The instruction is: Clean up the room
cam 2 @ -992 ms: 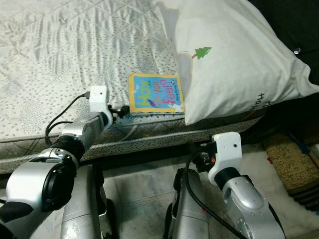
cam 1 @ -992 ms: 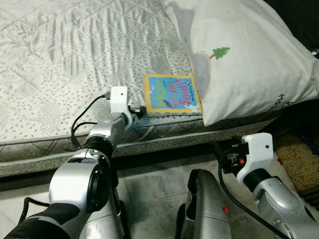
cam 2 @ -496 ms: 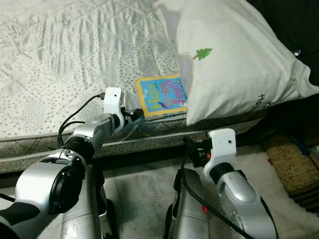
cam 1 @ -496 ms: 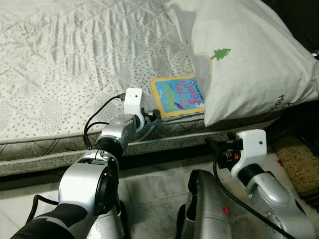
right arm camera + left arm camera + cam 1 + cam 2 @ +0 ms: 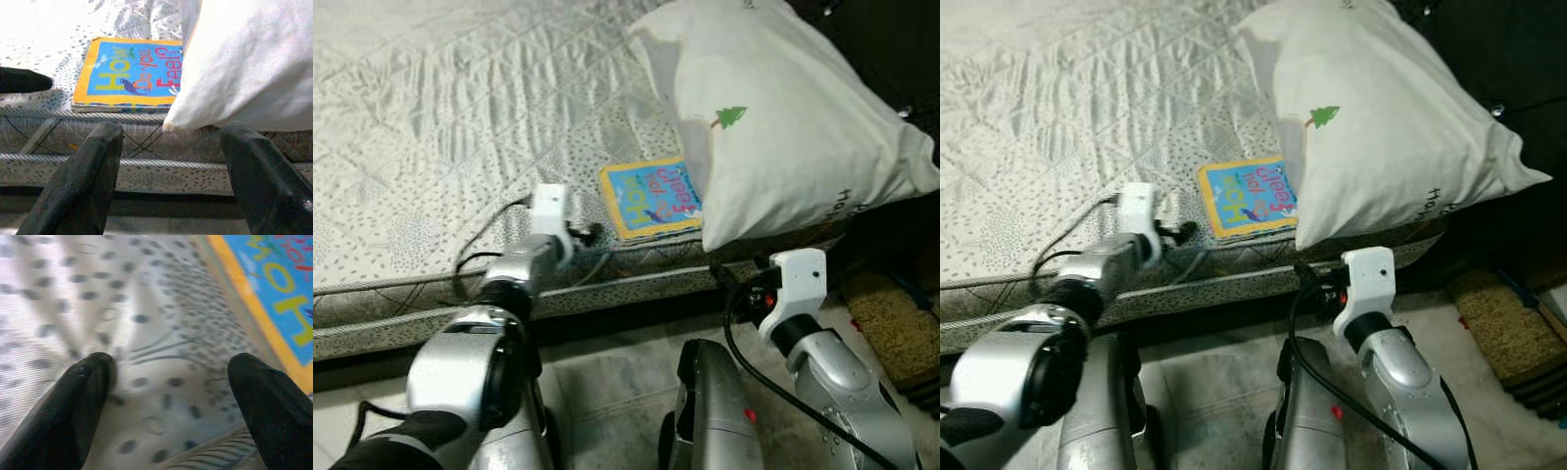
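We judge the tidying barely begun: the picture book [image 5: 651,199] lies flat on the bed [image 5: 440,137] near its front edge, one side tucked under the big white pillow [image 5: 783,127], and nothing has been lifted. Our left hand [image 5: 171,396] hovers low over the speckled mattress just beside the book's yellow border, its two black fingers [image 5: 78,406] spread wide with nothing between them. Our right hand [image 5: 171,171] waits higher, in front of the mattress edge and the pillow's corner, also wide open and empty, looking at the book's cover. What remains, as we read it, is the whole pick: closing on the book, drawing it from under the pillow and carrying it off. Compared with half a second ago, the left hand has drawn back a little from the book's corner, and the book has stayed under the pillow's edge.
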You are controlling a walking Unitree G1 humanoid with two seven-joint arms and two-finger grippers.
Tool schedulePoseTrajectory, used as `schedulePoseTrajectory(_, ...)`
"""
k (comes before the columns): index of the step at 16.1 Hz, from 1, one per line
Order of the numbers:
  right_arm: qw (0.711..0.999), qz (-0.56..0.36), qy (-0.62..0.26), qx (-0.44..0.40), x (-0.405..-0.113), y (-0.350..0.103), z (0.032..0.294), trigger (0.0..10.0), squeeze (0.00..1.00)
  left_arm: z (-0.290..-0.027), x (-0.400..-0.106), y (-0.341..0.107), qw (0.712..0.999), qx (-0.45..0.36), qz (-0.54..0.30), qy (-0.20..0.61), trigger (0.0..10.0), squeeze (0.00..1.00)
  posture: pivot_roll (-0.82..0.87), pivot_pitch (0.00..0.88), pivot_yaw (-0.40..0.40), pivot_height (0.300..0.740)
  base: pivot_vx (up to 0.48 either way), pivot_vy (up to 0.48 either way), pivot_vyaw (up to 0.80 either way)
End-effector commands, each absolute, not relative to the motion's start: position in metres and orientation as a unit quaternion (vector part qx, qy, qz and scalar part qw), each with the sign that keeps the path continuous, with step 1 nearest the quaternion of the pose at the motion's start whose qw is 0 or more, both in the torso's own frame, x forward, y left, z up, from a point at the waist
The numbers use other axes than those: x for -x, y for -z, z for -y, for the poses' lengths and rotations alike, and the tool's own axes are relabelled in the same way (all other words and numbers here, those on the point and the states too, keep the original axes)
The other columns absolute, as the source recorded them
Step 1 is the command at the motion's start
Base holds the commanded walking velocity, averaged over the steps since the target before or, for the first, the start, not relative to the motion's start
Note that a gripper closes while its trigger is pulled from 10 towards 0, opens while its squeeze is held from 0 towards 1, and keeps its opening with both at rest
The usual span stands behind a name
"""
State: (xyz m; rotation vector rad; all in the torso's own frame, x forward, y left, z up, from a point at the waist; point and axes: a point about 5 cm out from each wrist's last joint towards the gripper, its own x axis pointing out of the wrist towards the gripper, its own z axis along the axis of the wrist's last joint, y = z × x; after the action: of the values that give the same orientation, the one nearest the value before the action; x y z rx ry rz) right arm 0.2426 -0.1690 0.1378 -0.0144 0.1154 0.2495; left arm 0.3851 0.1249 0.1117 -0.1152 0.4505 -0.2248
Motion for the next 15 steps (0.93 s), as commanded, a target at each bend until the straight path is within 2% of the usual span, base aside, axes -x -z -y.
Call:
schedulePoseTrajectory(1,0.991,-0.064,-0.119,0.008,-0.242,-0.134,0.170,10.0,0.00,-0.125,-0.382,-0.106,0.965,0.060,-0.232,0.109,10.0,0.00,-0.16,0.139,-0.059,0.534,0.000,0.000,0.00)
schedulePoseTrajectory(5,0.991,-0.043,-0.127,-0.015,-0.248,-0.137,0.154,10.0,0.00,-0.109,-0.377,-0.108,0.973,0.023,-0.188,0.132,10.0,0.00,-0.12,0.108,-0.045,0.534,0.000,0.000,0.00)
schedulePoseTrajectory(9,0.990,-0.039,-0.131,-0.023,-0.244,-0.138,0.149,10.0,0.00,-0.097,-0.372,-0.100,0.966,-0.004,-0.190,0.173,10.0,0.00,-0.13,0.118,-0.034,0.534,0.000,0.000,0.00)
schedulePoseTrajectory(12,0.989,-0.055,-0.134,-0.030,-0.217,-0.141,0.150,10.0,0.00,-0.085,-0.372,-0.100,0.960,-0.032,-0.202,0.191,10.0,0.00,-0.18,0.144,-0.016,0.534,0.000,0.000,0.00)
schedulePoseTrajectory(15,0.990,-0.056,-0.129,-0.030,-0.210,-0.143,0.150,10.0,0.00,-0.081,-0.375,-0.102,0.959,-0.038,-0.208,0.191,10.0,0.00,-0.21,0.155,-0.013,0.534,0.000,0.000,0.00)
